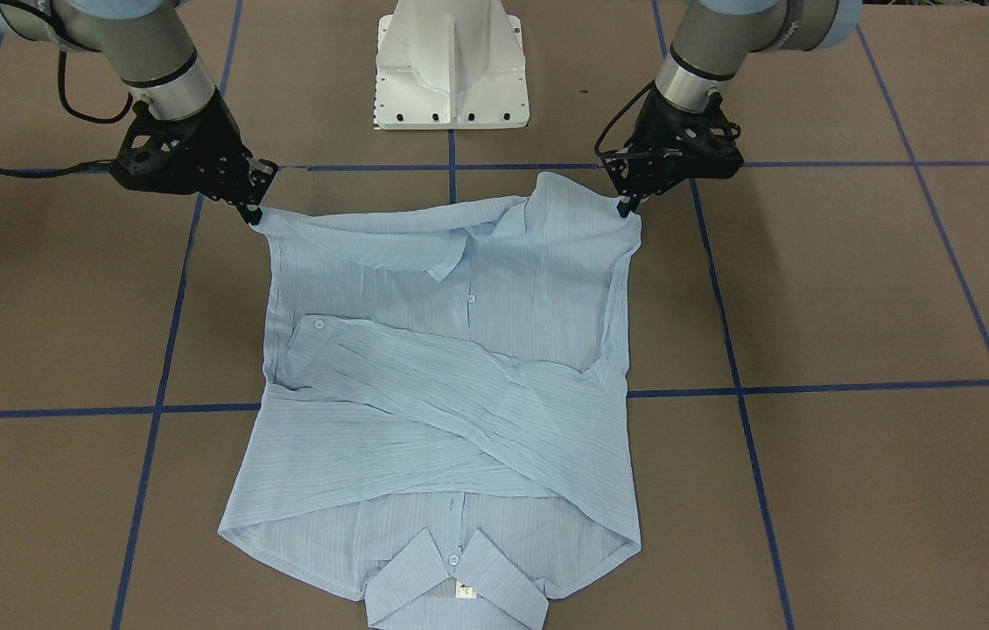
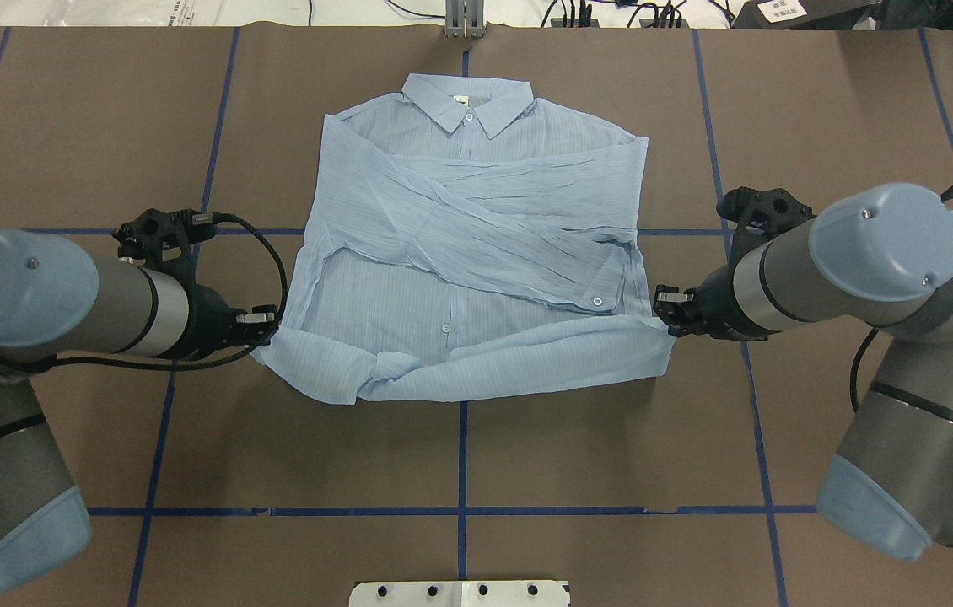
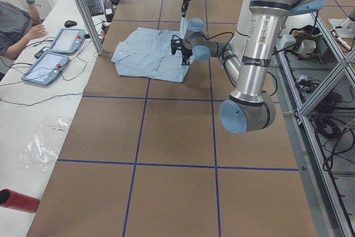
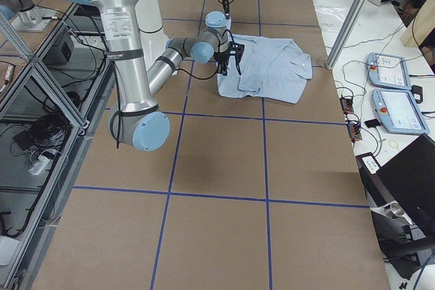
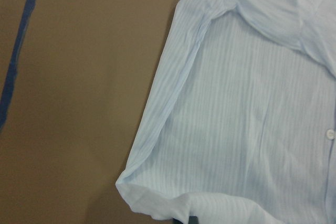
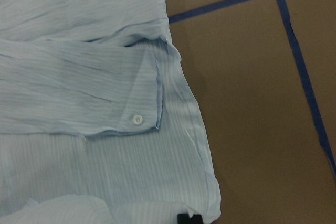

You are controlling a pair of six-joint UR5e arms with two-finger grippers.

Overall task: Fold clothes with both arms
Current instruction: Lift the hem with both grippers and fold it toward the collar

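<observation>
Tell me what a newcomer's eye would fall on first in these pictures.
First comes the pale blue shirt, spread in the middle of the brown table with its sleeves crossed over the buttoned front and its collar on the side away from the robot. Next come the left tool and right tool, each pinching one corner of the hem nearest the robot, with that edge rolled over between them.

The shirt point(image 1: 451, 367) collar point(image 1: 411, 570) was cropped by the front-facing view's lower edge. Neck label point(image 1: 466, 591) print was illegible. The wrist views cropped the left gripper point(image 5: 192, 220) and right gripper point(image 6: 189, 219) to dark slivers.
</observation>
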